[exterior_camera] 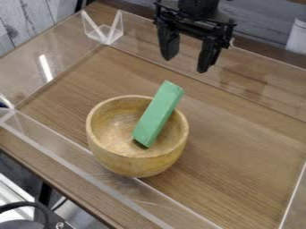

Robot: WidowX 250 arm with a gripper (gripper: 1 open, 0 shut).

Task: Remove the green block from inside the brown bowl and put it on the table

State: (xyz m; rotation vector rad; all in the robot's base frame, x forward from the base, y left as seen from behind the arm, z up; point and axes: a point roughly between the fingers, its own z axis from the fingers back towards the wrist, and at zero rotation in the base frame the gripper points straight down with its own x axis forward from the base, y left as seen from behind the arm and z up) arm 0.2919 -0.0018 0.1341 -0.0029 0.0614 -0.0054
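The green block [158, 114] leans inside the brown bowl [120, 150], its lower end on the bowl's floor and its upper end propped over the far right rim. The bowl sits on the table [239, 134] near the front edge. My gripper [191, 51] hangs above and behind the bowl, pointing down, well clear of the block. Its black fingers [209, 54] stand apart and nothing is between them.
Low clear acrylic walls [72, 170] border the tabletop on all sides. A clear folded acrylic piece [106, 27] stands at the back left corner. Bare wood lies to the right of and behind the bowl.
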